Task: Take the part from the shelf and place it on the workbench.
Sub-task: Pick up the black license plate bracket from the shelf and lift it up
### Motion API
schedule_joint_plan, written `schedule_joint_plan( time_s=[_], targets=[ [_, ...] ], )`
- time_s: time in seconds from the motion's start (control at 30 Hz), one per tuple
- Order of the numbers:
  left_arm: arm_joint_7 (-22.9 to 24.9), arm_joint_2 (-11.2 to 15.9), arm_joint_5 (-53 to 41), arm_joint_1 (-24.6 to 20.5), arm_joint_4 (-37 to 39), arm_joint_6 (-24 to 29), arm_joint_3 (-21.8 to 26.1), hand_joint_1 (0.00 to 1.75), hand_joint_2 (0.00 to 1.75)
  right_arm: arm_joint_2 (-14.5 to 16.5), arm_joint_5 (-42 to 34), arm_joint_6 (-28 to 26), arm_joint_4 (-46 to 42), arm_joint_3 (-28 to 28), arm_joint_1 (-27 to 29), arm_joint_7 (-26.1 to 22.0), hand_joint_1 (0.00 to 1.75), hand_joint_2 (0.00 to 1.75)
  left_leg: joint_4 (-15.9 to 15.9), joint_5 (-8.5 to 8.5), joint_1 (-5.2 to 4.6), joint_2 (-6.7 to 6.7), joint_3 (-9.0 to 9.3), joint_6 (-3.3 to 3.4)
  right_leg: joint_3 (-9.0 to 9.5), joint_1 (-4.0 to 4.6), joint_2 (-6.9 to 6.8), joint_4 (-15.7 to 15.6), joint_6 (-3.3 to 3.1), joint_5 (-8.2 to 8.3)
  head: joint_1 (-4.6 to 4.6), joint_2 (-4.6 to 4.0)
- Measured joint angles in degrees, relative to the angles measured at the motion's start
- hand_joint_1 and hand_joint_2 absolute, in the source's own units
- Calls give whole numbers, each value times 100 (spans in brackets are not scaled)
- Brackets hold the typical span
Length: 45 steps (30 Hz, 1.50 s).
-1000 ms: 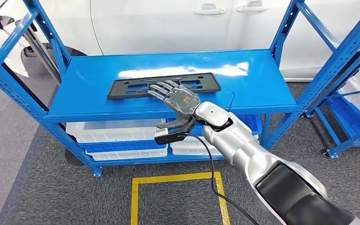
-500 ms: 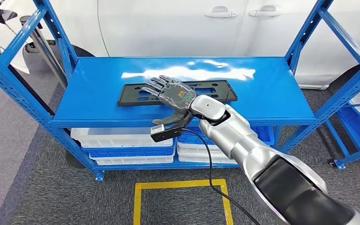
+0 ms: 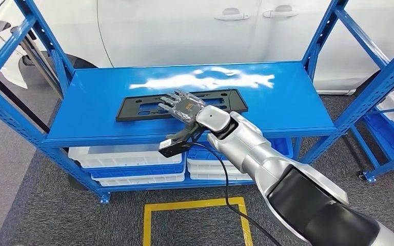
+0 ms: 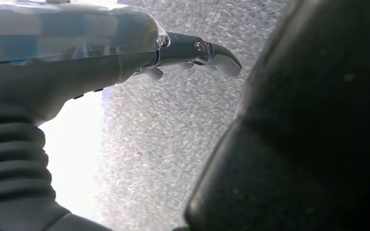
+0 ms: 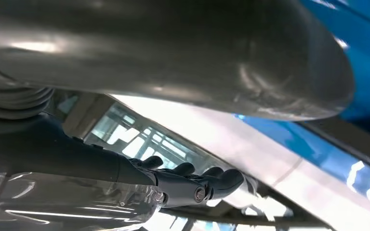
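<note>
right hand (image 3: 183,105) slid further over part (image 3: 138,109) | fingers spread, flat | no legible writing

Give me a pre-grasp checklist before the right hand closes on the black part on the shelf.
1. Black part lies flat on the blue shelf: ok.
2. Right hand is over the part's middle, fingers spread: ok.
3. Hand holds the part: not ok, no grip visible.
4. Fingers touch the part: cannot tell.
5. Cable from the wrist hangs below the shelf's front edge, off the part: ok.
6. Left hand holds nothing, hanging over the floor: ok.
</note>
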Motion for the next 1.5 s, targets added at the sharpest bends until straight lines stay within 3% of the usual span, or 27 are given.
schedule_joint_plan(
  time_s=[0.07, 0.13, 0.2, 0.23, 0.33, 0.37, 0.4, 0.47, 0.53, 0.57, 0.7, 0.77, 0.83, 0.87, 0.9, 0.93, 1.0, 1.03, 1.1, 1.2, 1.27, 1.33, 1.4, 1.43, 1.47, 1.5],
  targets=[
    [31, -12, -14, -1, 0, -24, 0, 0, 0, -2, -13, 4, 158, 42, 0, 22, 0, 0, -296, -18, -5, -13, 136, 88, -77, 25, 17, 80, 45, -24, 0, 0],
    [43, -19, -16, -4, 0, -38, 0, 0, 0, -10, -28, 7, 290, 62, 27, 32, 0, 0, -349, -43, -5, -30, 131, 190, -134, 37, 27, 106, 84, -15, 1, 0],
    [46, -27, -16, -2, 0, -48, 0, 0, 0, -16, -41, 15, 386, 73, 51, 48, 0, 0, -376, -20, 17, -21, 127, 243, -192, 28, 17, 232, 150, -96, 2, 0],
    [46, -31, -16, -1, 1, -52, 0, 0, 0, -18, -46, 17, 426, 75, 54, 56, 0, 0, -387, -12, 32, -11, 129, 267, -283, 11, 7, 435, 193, -212, 1, 0],
    [48, -32, -16, 3, 2, -56, 0, 0, 0, -22, -50, 22, 533, 80, 89, 69, 0, 0, -388, -14, 37, 3, 132, 296, -785, -65, -29, 1458, 301, -655, 2, 0],
    [48, -32, -16, 3, 2, -57, 0, 0, 0, -24, -52, 32, 563, 82, 109, 72, 0, 0, -388, -17, 38, 2, 135, 296, -896, -87, -37, 1657, 317, -679, 2, 0],
    [50, -32, -16, 3, 2, -60, 0, 0, 0, -26, -60, 56, 587, 84, 122, 83, 0, 0, -388, -21, 40, 1, 142, 292, -909, -104, -42, 1646, 325, -592, 2, 0],
    [59, -32, -16, 1, 2, -66, 0, 0, 0, -32, -93, 114, 622, 86, 124, 121, 0, 87, -388, -39, 44, 0, 172, 269, -639, -125, -47, 1029, 317, -192, 2, 0],
    [69, -32, -16, -2, 2, -71, 0, 0, 0, -44, -137, 157, 652, 87, 111, 170, 0, 175, -388, -60, 27, -9, 185, 221, -331, -105, -35, 349, 279, 59, 2, 0],
    [72, -32, -16, -2, 2, -72, 0, 0, 0, -52, -150, 171, 667, 86, 110, 200, 0, 175, -393, -65, 17, -13, 184, 192, -264, -92, -25, 182, 255, 84, 2, 0],
    [82, -28, -16, -3, 2, -81, -2, 0, 0, -76, -218, 180, 714, 70, 114, 422, 0, 175, -383, -122, 0, -1, 178, 71, -214, -111, -10, 63, 114, 84, 1, 0],
    [83, -27, -16, -5, 2, -88, -2, 0, 0, -78, -307, 178, 725, 21, 89, 561, 0, 175, 62, -374, -10, 12, -20, 38, -172, -118, -16, 16, 43, 99, 0, 0],
    [56, -26, -16, -9, 2, -89, -2, 0, 0, -80, -374, 201, 744, -48, 64, 698, 0, 175, 819, -696, -31, 4, -357, 24, -158, -79, -17, 16, -4, 91, 0, 0],
    [40, -26, -16, -11, 2, -88, -2, 0, 0, -81, -394, 219, 756, -84, 55, 755, 0, 175, 1086, -761, -49, 1, -460, 26, -148, -58, -13, 21, -19, 83, 1, 0],
    [32, -25, -16, -14, 2, -87, -2, 0, 0, -83, -409, 234, 768, -115, 45, 801, 0, 175, 1164, -723, -66, -1, -471, 34, -137, -39, -6, 28, -31, 76, 1, 0],
    [35, -26, -16, -20, 2, -90, -2, 0, 0, -84, -420, 242, 777, -144, 31, 832, 0, 175, 1030, -586, -79, -1, -383, 48, -125, -23, 3, 38, -39, 67, 0, 0],
    [79, -28, -16, -28, 2, -104, -2, 0, 0, -85, -425, 245, 787, -189, -18, 874, 0, 175, 352, -208, -88, 4, -54, 93, -120, 10, 27, 61, -38, 54, -1, 0],
    [100, -30, -16, -30, 2, -113, -2, 0, 0, -86, -423, 246, 791, -209, -44, 899, 0, 175, 22, -97, -88, 3, 93, 122, -137, 30, 37, 79, -29, 51, 0, 0],
    [123, -34, -16, -30, 2, -124, -2, 0, 0, -95, -415, 262, 803, -241, -72, 958, 0, 175, -309, -86, -93, -9, 219, 201, -201, 58, 53, 100, 9, 73, 0, 0],
    [126, -52, -16, -29, 2, -127, -2, 0, 0, -103, -419, 302, 827, -273, -64, 1013, 0, 175, -426, -69, -62, -22, 231, 298, -271, 66, 53, 162, 88, 59, 0, 0],
    [126, -62, -16, -27, 2, -130, -2, 0, 0, -104, -434, 303, 839, -295, -65, 1034, 0, 175, -464, -40, -26, -9, 245, 338, -434, 37, 23, 549, 176, -173, 1, 0],
    [126, -60, -16, -24, 2, -134, -2, 0, 0, -105, -439, 302, 857, -310, -46, 1040, 0, 175, -465, -35, -25, -5, 245, 351, -757, -27, -12, 1246, 260, -495, 2, 0],
    [125, -60, -16, -21, 2, -140, -2, 0, 0, -105, -439, 302, 878, -314, -9, 1040, 0, 87, -459, -37, -20, -6, 245, 347, -954, -82, -34, 1636, 301, -561, 2, 0],
    [124, -60, -16, -21, 2, -145, -3, 0, 0, -105, -439, 301, 886, -318, 0, 1040, 0, 44, -454, -42, -17, -6, 249, 341, -913, -102, -42, 1538, 309, -444, 2, 0],
    [122, -60, -16, -21, 2, -152, -3, 0, 0, -106, -438, 297, 891, -323, 0, 1041, 0, 0, -451, -50, -14, -7, 258, 329, -767, -115, -48, 1229, 310, -247, 2, 0],
    [122, -60, -16, -23, 2, -161, -4, 0, 0, -108, -437, 287, 893, -330, -5, 1041, 0, 0, -451, -61, -13, -8, 267, 313, -577, -121, -47, 832, 301, -72, 2, 0]
  ],
)
